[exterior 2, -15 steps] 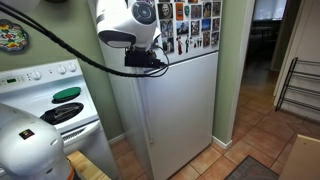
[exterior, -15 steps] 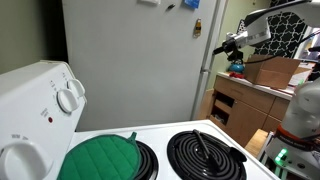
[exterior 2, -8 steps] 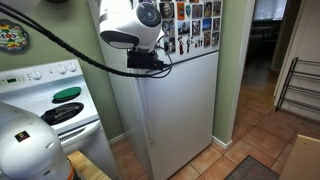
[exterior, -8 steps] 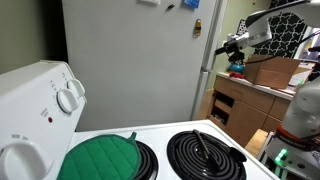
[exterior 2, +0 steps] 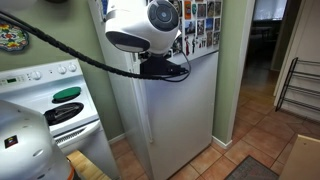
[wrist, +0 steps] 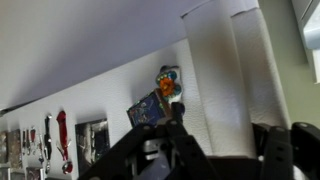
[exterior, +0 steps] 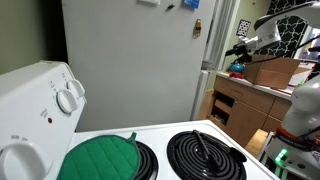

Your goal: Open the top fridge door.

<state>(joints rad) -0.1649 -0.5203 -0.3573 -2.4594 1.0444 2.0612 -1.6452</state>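
Note:
The white fridge stands beside the stove in both exterior views. Its top door (exterior 2: 203,24) carries several magnets and pictures and also shows in an exterior view (exterior: 130,35). In the wrist view the door's white front (wrist: 100,50) and its vertical edge (wrist: 225,80) fill the frame. My gripper (exterior 2: 182,69) sits at the top door's lower corner, by the seam with the lower door (exterior 2: 185,110). It also shows in an exterior view (exterior: 240,47). In the wrist view my gripper (wrist: 228,140) is open, with the door's edge strip between its dark fingers (wrist: 180,125).
A white stove (exterior: 170,150) with black coil burners and a green pot holder (exterior: 100,158) stands next to the fridge. A wooden counter with drawers (exterior: 250,95) stands beyond the fridge. A green wall (exterior 2: 232,70) flanks the fridge's far side, with tiled floor (exterior 2: 255,135) below.
My gripper and arm have shifted outward, away from the fridge front. The top fridge door has swung partly open.

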